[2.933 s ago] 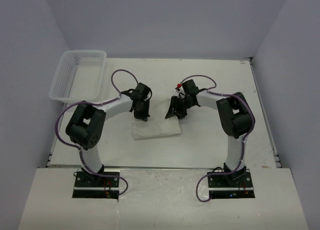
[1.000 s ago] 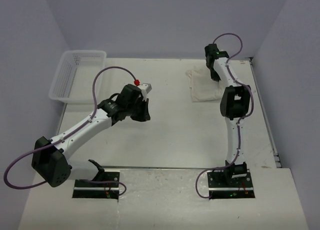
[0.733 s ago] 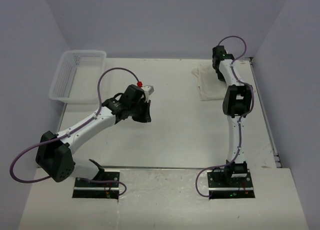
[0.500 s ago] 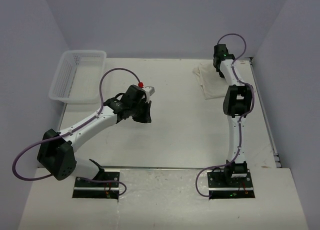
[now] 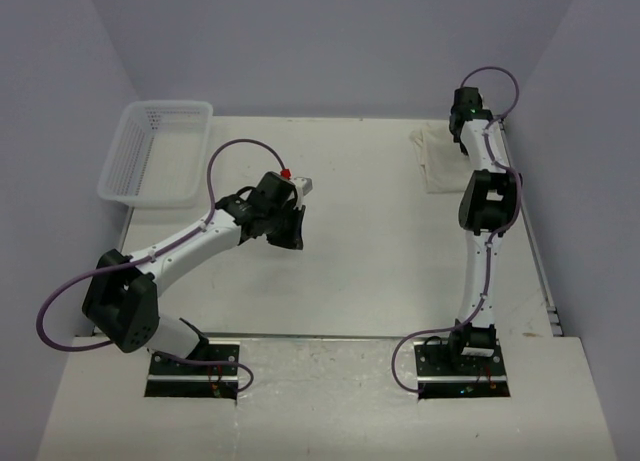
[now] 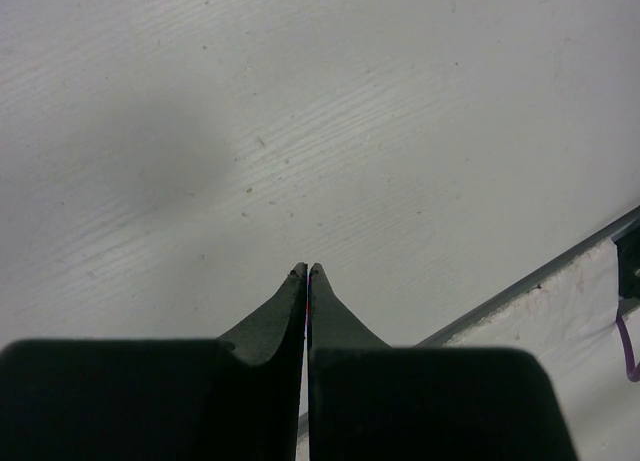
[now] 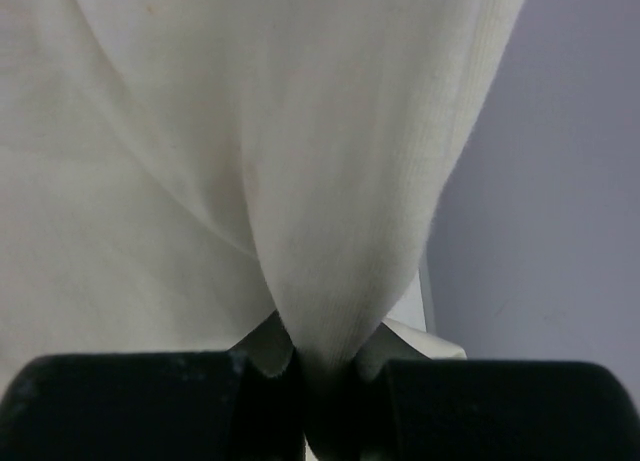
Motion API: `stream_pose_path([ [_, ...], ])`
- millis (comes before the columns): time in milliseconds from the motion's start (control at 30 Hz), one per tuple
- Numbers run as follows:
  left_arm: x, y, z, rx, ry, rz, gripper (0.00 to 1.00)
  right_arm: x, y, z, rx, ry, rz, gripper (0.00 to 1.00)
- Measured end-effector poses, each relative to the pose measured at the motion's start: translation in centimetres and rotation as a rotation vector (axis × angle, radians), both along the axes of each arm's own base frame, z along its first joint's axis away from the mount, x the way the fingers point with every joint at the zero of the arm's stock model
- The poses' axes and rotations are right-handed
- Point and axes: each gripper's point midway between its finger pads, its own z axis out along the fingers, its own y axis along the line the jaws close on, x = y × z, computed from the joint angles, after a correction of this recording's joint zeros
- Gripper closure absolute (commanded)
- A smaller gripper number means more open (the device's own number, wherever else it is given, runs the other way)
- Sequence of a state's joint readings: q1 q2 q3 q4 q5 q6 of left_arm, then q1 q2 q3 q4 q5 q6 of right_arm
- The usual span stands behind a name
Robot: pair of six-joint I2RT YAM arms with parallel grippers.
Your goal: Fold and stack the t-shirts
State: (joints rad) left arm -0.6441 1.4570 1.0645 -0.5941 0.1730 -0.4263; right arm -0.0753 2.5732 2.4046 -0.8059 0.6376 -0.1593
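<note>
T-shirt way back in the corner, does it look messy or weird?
A little. The t-shirt lies crooked at the far right corner of the table, one edge puckered up where the fingers of the right gripper pinch it. Nothing looks torn or spilled.

The t-shirt (image 5: pixel 436 167) lay at the far right corner of the table (image 5: pixel 380 261), in my right gripper (image 7: pixel 320 357); the basket (image 5: pixel 117 163) stood far left, my left gripper (image 6: pixel 307 272) over the middle.
</note>
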Motion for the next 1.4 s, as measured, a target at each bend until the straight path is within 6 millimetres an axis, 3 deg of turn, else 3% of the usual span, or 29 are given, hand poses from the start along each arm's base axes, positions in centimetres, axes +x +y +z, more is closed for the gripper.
stream_pose_path([
  [400, 0.0, 0.0, 0.0, -0.001, 0.001, -0.002, 1.0, 0.1, -0.1, 0.0, -0.002, -0.007, -0.001, 1.0],
  [433, 0.0, 0.0, 0.0, -0.001, 0.001, -0.002, 1.0, 0.1, -0.2, 0.0, -0.005, -0.006, -0.003, 0.85],
  [467, 0.0, 0.0, 0.0, -0.001, 0.001, -0.002, 1.0, 0.2, -0.3, 0.0, -0.01, -0.009, -0.007, 0.37],
  [500, 0.0, 0.0, 0.0, -0.001, 0.001, -0.002, 1.0, 0.1, -0.4, 0.0, -0.019, -0.012, -0.016, 0.29],
  [533, 0.0, 0.0, 0.0, -0.001, 0.001, -0.002, 1.0, 0.1, -0.7, 0.2, -0.033, -0.011, -0.022, 0.06],
  [567, 0.0, 0.0, 0.0, -0.001, 0.001, -0.002, 1.0, 0.0, -0.9, 0.3, -0.042, -0.016, -0.036, 0.01],
  [733, -0.1, 0.1, 0.0, 0.003, 0.006, 0.0, 1.0, -0.2, -1.6, 1.3, -0.054, -0.056, -0.079, 0.01],
  [867, -0.6, 0.0, 0.1, 0.012, 0.005, 0.005, 1.0, 0.8, -0.5, 4.7, -0.071, -0.136, -0.052, 0.01],
  [1000, -1.6, -0.6, 1.1, 0.001, -0.016, 0.009, 1.0, 2.7, 4.3, 10.1, -0.108, -0.248, 0.041, 0.01],
  [1100, -2.4, -1.4, 1.9, -0.011, -0.034, 0.011, 1.0, 2.7, 9.0, 12.4, -0.079, -0.293, 0.114, 0.01],
  [1200, -3.0, -1.7, 2.1, 0.0, -0.046, 0.019, 1.0, 1.3, 12.2, 13.2, 0.005, -0.301, 0.155, 0.01],
  [1400, -2.9, -1.0, 2.2, 0.039, -0.072, 0.073, 1.0, -3.7, 14.9, 14.0, 0.315, -0.321, 0.156, 0.01],
])
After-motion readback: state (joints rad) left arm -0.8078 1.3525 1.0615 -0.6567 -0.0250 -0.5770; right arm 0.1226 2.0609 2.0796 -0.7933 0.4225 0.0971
